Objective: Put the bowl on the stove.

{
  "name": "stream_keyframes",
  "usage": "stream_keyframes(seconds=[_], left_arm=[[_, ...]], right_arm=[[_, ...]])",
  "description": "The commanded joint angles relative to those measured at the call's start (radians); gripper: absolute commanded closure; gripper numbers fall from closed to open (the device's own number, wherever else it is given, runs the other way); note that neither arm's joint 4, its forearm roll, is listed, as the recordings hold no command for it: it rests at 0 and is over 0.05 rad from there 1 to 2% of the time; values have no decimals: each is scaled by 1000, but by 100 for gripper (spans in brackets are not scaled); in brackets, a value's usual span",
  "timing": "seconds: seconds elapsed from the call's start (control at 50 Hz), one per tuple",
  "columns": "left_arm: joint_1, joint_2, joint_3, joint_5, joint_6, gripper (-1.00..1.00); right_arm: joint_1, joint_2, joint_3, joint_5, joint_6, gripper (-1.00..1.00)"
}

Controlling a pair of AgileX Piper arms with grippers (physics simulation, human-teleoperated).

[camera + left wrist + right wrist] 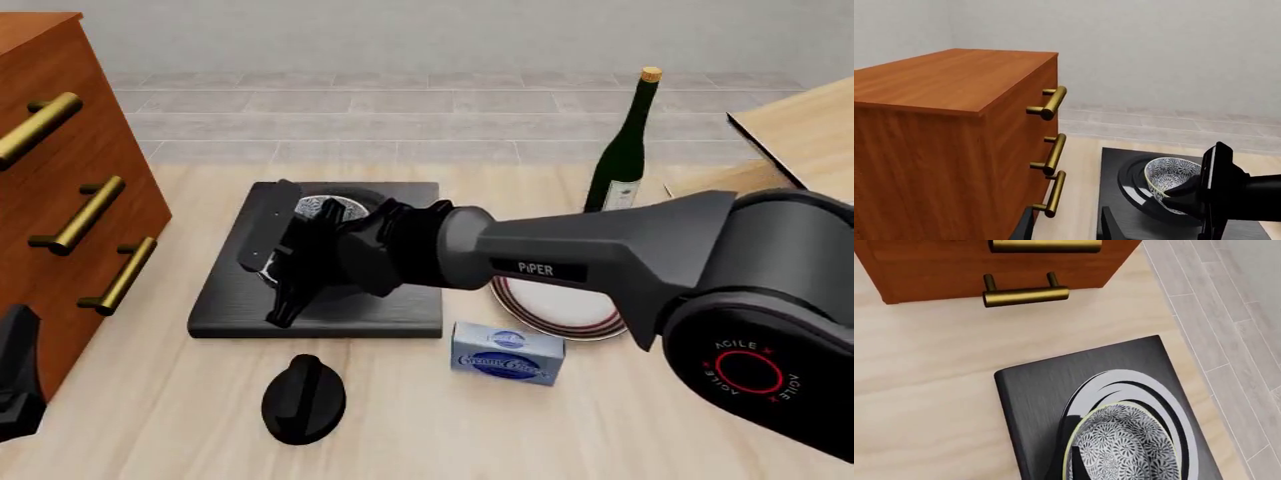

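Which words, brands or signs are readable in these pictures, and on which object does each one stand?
"PiPER": white letters on the right arm's forearm.
"AGILE", then a blurred letter: around the red ring on the right arm's base joint.
Blue box: oval label, print too blurred to read.
Wine bottle: white label, text too small to read.
Wrist views: no text.

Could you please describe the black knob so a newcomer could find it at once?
Start at the square black stove beside the wooden drawer cabinet. On the table just in front of it lies the knob, a loose round black dial with a raised grip ridge, left of the blue box.
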Motion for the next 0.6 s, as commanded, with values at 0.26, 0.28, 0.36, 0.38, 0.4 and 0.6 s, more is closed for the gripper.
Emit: stream_keyframes(seconds=[0.26, 0.28, 0.36, 0.38, 0.4, 0.6], left_arm=[[-2, 0, 0, -1, 1, -100], [-2, 0, 0, -1, 2, -100], [-2, -1, 0, -2, 2, -100], [-3, -1, 0, -3, 3, -100], [-3, -1, 0, -3, 3, -100], [-5, -2, 0, -4, 5, -100]], right_arm=[[-20, 10, -20, 18, 11, -100], [-18, 8, -17, 20, 10, -100], [-21, 6, -20, 22, 8, -100], [-22, 4, -19, 22, 7, -100], [-23, 3, -19, 21, 7, -100], [-14, -13, -10, 26, 3, -100]])
